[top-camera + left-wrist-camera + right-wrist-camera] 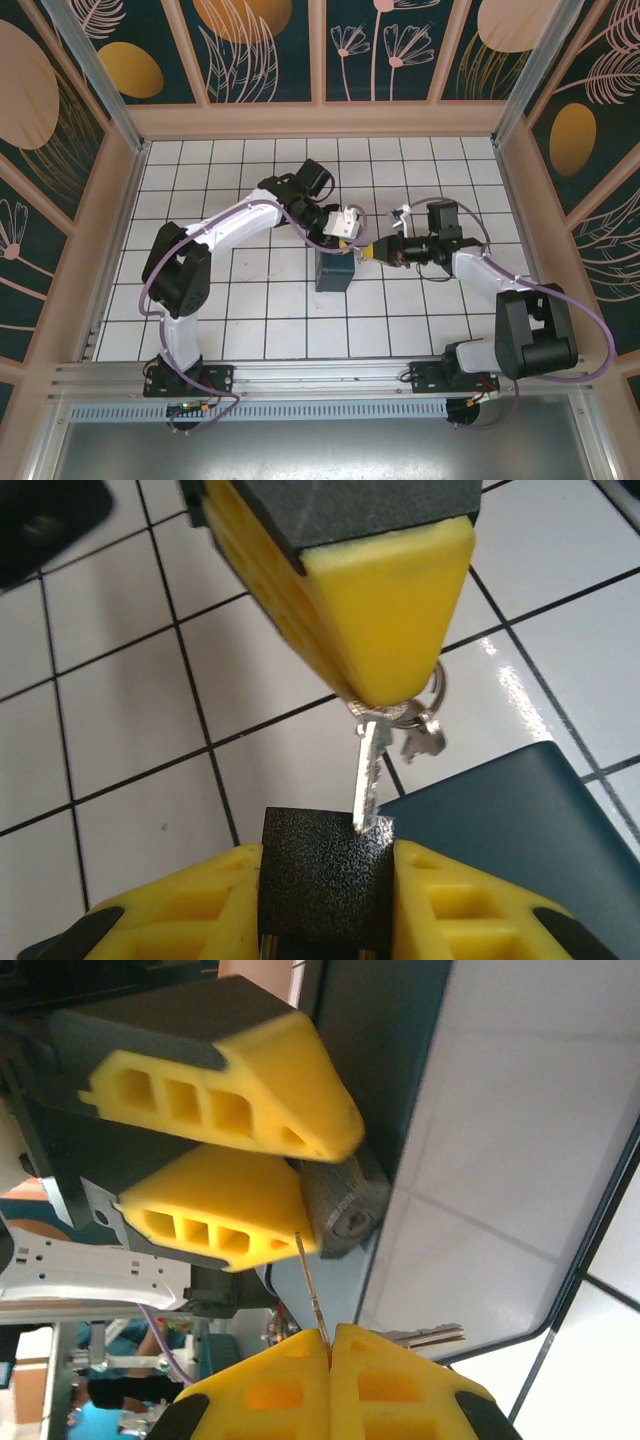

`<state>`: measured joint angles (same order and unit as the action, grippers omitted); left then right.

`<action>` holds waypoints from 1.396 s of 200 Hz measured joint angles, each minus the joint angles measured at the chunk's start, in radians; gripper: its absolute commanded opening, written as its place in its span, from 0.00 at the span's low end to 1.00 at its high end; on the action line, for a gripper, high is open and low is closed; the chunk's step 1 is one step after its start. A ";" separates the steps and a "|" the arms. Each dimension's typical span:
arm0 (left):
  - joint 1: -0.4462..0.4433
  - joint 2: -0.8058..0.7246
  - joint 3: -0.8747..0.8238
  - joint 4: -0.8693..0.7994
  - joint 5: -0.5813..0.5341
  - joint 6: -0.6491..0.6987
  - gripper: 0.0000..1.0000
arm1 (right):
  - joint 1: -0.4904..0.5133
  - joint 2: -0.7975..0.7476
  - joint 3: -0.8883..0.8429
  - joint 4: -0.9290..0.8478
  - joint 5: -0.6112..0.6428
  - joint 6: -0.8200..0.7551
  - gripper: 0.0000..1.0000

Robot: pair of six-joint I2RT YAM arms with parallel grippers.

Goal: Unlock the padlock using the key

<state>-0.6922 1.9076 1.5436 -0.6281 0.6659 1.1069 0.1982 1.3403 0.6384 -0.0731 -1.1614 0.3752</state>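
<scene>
From above: both arms meet over the middle of the tiled table (250,300). The left gripper (345,228) and right gripper (378,250) are nose to nose just above a teal box (333,272) standing on the table's centre.

The left wrist view looks down past the left arm's own yellow fingers (190,910), clamped on either side of the padlock (325,875), black and grainy. Opposite, the right gripper (385,685) comes in pinched tight on the key (367,780), with the ring (430,695) and a spare key (425,740) dangling beside it. The blade tip touches the padlock's top edge, near its right corner.

On the right wrist view, the keyhole (350,1222) shows on the padlock's end face. The blade rises from the closed fingers and ends beside the lock body, against the lower yellow finger, not in the slot.

So this looks like the insertion step, not yet made. The next move calls for shifting the tip sideways onto the keyhole, lining the blade up with the slot, then pushing in before any turn.
</scene>
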 measured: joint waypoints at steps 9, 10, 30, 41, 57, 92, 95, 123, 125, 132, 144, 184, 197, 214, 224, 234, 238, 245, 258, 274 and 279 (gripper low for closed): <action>0.001 -0.023 -0.035 0.031 -0.002 -0.010 0.26 | 0.000 -0.008 -0.026 0.014 -0.007 0.021 0.00; 0.002 -0.026 -0.040 0.034 -0.002 -0.012 0.26 | 0.000 -0.008 -0.028 0.015 -0.007 0.021 0.00; 0.002 -0.064 -0.098 0.079 -0.009 -0.027 0.26 | 0.000 -0.021 -0.073 0.047 -0.021 0.067 0.00; 0.003 -0.077 -0.116 0.096 -0.013 -0.036 0.25 | 0.000 -0.029 -0.092 0.075 -0.030 0.098 0.00; 0.009 -0.082 -0.126 0.109 -0.009 -0.048 0.26 | 0.000 -0.041 -0.109 0.131 -0.045 0.145 0.00; 0.013 -0.123 -0.188 0.165 -0.008 -0.073 0.26 | 0.000 -0.044 -0.112 0.240 -0.077 0.222 0.00; 0.013 -0.127 -0.193 0.169 -0.007 -0.077 0.25 | 0.000 -0.044 -0.112 0.245 -0.079 0.228 0.00; 0.013 -0.150 -0.228 0.199 -0.004 -0.092 0.25 | 0.000 -0.044 -0.112 0.261 -0.097 0.241 0.00; 0.013 -0.150 -0.229 0.201 -0.004 -0.093 0.25 | 0.000 -0.044 -0.112 0.261 -0.097 0.241 0.00; 0.015 -0.155 -0.237 0.213 -0.002 -0.098 0.25 | 0.000 -0.044 -0.112 0.260 -0.098 0.241 0.00; 0.017 -0.169 -0.255 0.233 0.002 -0.108 0.25 | 0.000 -0.043 -0.112 0.259 -0.099 0.241 0.00; 0.020 -0.233 -0.316 0.293 0.007 -0.129 0.26 | 0.000 -0.031 -0.106 0.248 -0.116 0.234 0.00; 0.023 -0.247 -0.327 0.311 0.013 -0.134 0.26 | 0.000 -0.023 -0.106 0.246 -0.118 0.234 0.00; 0.025 -0.259 -0.336 0.328 0.022 -0.137 0.26 | 0.005 -0.014 -0.099 0.239 -0.120 0.234 0.00; 0.025 -0.262 -0.340 0.338 0.029 -0.140 0.26 | 0.011 -0.009 -0.091 0.234 -0.120 0.234 0.00; 0.026 -0.264 -0.344 0.341 0.032 -0.141 0.26 | 0.018 -0.008 -0.082 0.233 -0.121 0.234 0.00; 0.026 -0.265 -0.345 0.341 0.033 -0.141 0.26 | 0.019 -0.008 -0.079 0.233 -0.121 0.234 0.00; 0.026 -0.266 -0.347 0.341 0.034 -0.141 0.26 | 0.023 -0.008 -0.074 0.233 -0.122 0.234 0.00; 0.026 -0.266 -0.347 0.340 0.033 -0.141 0.26 | 0.025 -0.008 -0.069 0.233 -0.124 0.234 0.00; 0.026 -0.266 -0.347 0.341 0.034 -0.141 0.26 | 0.025 -0.008 -0.069 0.230 -0.124 0.233 0.00; 0.026 -0.266 -0.347 0.340 0.034 -0.141 0.26 | 0.025 -0.008 -0.069 0.229 -0.124 0.233 0.00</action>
<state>-0.6666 1.6421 1.1965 -0.2878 0.6994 0.9661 0.2230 1.3323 0.5697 0.1562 -1.2850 0.6083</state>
